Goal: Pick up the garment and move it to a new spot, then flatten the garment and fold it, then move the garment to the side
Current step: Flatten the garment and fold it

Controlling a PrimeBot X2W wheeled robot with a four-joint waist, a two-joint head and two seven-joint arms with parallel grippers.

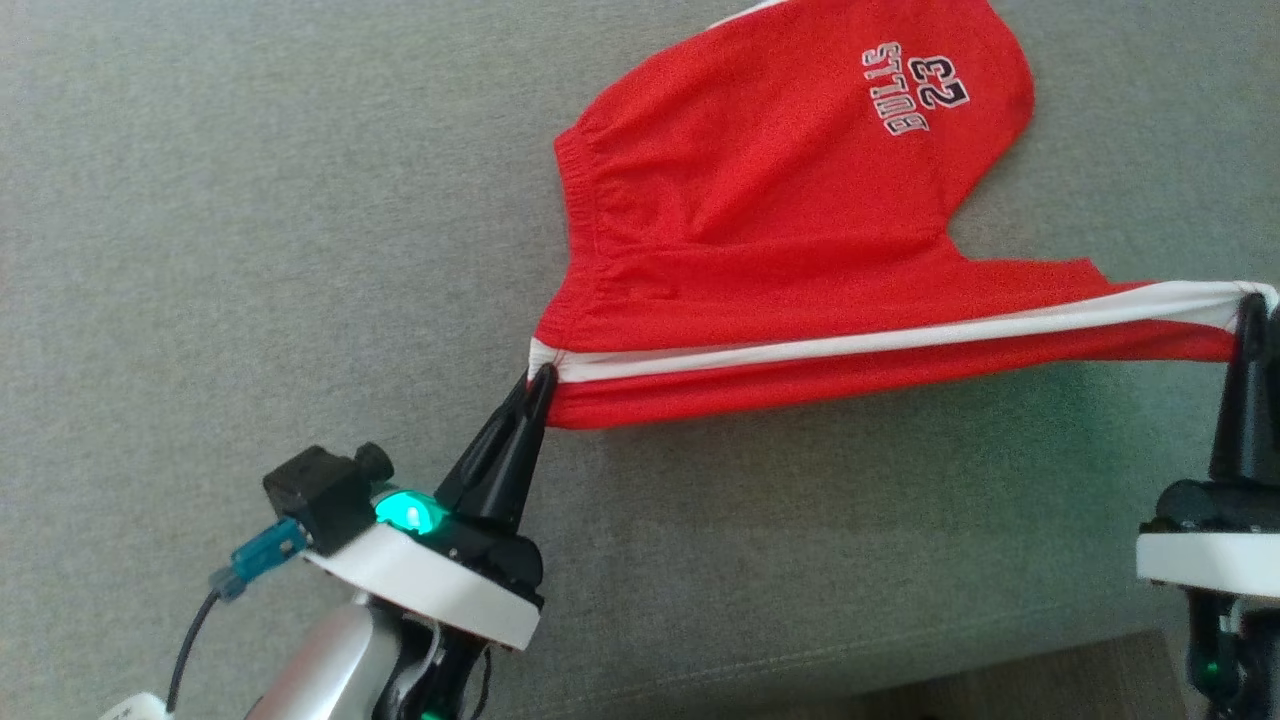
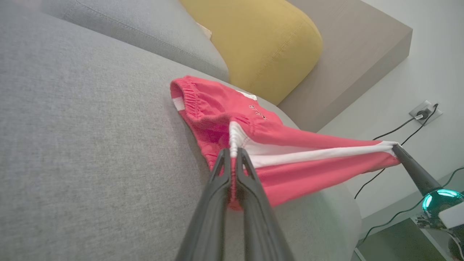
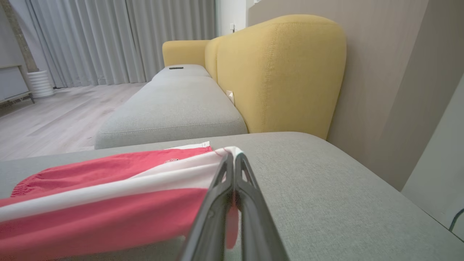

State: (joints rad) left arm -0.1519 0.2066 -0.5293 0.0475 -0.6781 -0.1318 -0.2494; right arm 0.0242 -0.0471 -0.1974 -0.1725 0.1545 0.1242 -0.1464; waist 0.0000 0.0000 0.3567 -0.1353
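Observation:
The garment (image 1: pixel 780 230) is a pair of red shorts with a white side stripe and "BULLS 23" print, lying on the grey sofa seat (image 1: pixel 250 200). My left gripper (image 1: pixel 541 378) is shut on the waistband end of the stripe. My right gripper (image 1: pixel 1250 300) is shut on the leg-hem end, so the striped edge is stretched taut and lifted between them. In the left wrist view my left gripper (image 2: pixel 233 150) pinches the garment (image 2: pixel 290 159) with the far part resting on the cushion. In the right wrist view my right gripper (image 3: pixel 233 156) holds the garment (image 3: pixel 108 195).
A yellow backrest cushion (image 2: pixel 261 40) stands behind the seat, also a yellow backrest cushion (image 3: pixel 282 72) in the right wrist view. The sofa edge and floor (image 1: pixel 1050 680) lie at the lower right. A wall socket with cables (image 2: pixel 422 114) is beyond the sofa end.

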